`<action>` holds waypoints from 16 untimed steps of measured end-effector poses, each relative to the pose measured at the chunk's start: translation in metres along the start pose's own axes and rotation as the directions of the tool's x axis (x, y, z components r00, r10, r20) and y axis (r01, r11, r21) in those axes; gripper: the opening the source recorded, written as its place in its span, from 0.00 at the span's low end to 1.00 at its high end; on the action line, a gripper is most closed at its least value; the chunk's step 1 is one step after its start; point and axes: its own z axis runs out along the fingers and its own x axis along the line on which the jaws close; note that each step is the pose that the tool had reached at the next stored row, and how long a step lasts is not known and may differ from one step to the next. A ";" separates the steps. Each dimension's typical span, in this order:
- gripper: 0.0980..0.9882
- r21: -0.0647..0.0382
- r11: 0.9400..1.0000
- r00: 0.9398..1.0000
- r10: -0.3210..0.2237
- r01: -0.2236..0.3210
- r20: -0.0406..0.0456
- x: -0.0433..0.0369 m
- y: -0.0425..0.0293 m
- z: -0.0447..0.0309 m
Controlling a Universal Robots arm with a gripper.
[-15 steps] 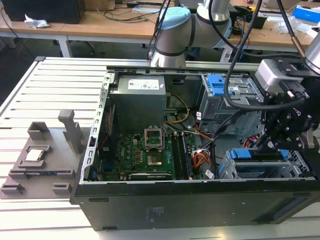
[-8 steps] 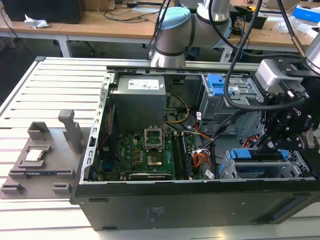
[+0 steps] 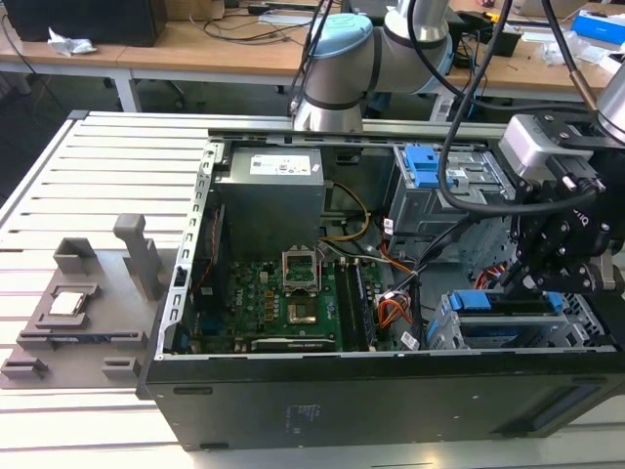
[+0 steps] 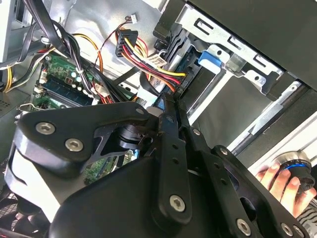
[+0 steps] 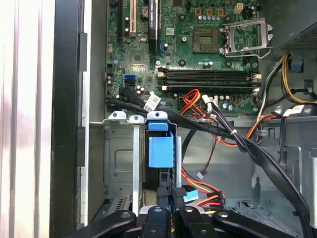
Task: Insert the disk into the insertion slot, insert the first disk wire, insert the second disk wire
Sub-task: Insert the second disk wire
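Slatted white table (image 3: pixel 98 166) under the open computer case (image 3: pixel 293 410), end effector (image 5: pixel 171 218) pinched together behind the disk (image 5: pixel 161 148).

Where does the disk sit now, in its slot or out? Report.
In: the disk stands inside the insertion slot, its blue carrier level with the cage's edge.

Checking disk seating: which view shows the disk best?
First wrist view: the disk stands in the insertion slot, blue carrier facing the camera. Exterior view shows its blue edge; second wrist view, a blue corner.
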 end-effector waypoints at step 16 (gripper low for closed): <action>0.06 0.000 1.000 1.000 -0.011 0.011 -0.001 -0.0020 -0.0011 0.0030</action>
